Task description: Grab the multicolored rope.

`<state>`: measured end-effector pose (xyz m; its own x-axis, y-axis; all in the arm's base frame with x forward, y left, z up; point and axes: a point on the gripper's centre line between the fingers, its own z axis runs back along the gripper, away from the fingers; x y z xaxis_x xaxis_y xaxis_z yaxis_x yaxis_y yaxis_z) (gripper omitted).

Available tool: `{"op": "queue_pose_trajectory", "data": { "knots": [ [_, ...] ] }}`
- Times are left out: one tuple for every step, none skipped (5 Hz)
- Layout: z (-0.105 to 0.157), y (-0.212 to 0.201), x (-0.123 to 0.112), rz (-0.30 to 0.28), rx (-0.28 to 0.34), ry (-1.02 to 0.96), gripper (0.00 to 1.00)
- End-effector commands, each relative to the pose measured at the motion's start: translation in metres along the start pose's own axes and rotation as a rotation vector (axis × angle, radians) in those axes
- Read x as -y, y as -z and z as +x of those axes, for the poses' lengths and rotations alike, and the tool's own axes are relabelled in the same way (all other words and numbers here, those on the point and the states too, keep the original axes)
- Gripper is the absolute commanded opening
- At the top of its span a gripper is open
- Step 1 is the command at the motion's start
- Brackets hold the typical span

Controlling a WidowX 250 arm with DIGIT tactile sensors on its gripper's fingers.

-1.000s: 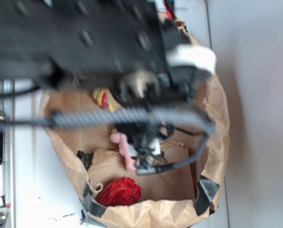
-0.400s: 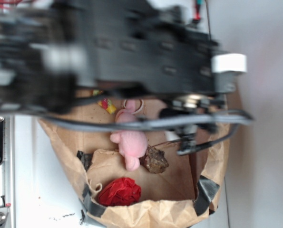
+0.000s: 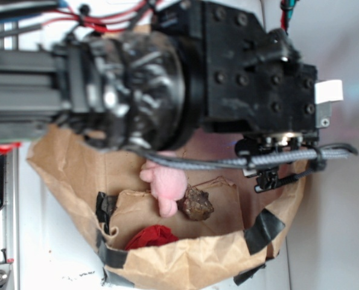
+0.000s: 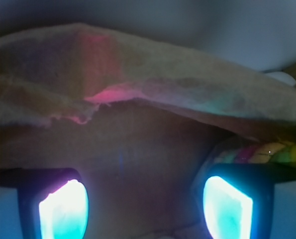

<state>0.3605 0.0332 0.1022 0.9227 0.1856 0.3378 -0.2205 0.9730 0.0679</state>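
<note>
The gripper (image 4: pixel 145 206) has its two fingers spread wide, with bare brown paper between them and nothing pinched. Both pads (image 4: pixel 63 209) glow bright cyan-white in the wrist view, one at the lower left and one at the lower right. In the exterior view the gripper cannot be made out; the arm (image 3: pixel 185 78) fills the upper part of that picture, big, black and partly blurred, and hangs over the far half of the bag (image 3: pixel 185 266).

The bag is the landmark: one brown paper bag, open at the top, with dark tape at its near corners. In the wrist view its torn rim runs across the top of the picture and its inner wall fills the middle.

The rope (image 4: pixel 267 152) shows only in the wrist view, as a short stretch of pink, yellow and green twist just above the right finger and close against the bag wall. Whether it touches the finger cannot be told. In the exterior view the arm hides it.

Inside the bag, toward its near wall, lie three other things: one pink plush (image 3: pixel 166 184), one brown lump (image 3: pixel 195 204) touching the plush's right side, and one red ball (image 3: pixel 152 237) half hidden by the near rim.
</note>
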Motion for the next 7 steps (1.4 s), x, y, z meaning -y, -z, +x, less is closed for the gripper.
{"op": "queue_pose_trajectory", "data": {
  "knots": [
    [-0.003, -0.042, -0.002, -0.034, 0.039, 0.039, 1.0],
    [-0.004, -0.044, -0.01, -0.028, 0.025, 0.03, 1.0],
    [-0.011, -0.043, -0.018, -0.01, 0.04, 0.011, 1.0],
    [-0.016, -0.023, -0.031, 0.019, 0.045, -0.032, 1.0],
    [-0.016, -0.008, -0.035, 0.046, 0.079, -0.067, 1.0],
    [-0.015, 0.001, -0.04, 0.066, 0.075, -0.106, 1.0],
    [-0.009, 0.01, -0.045, 0.095, 0.079, -0.12, 1.0]
  ]
}}
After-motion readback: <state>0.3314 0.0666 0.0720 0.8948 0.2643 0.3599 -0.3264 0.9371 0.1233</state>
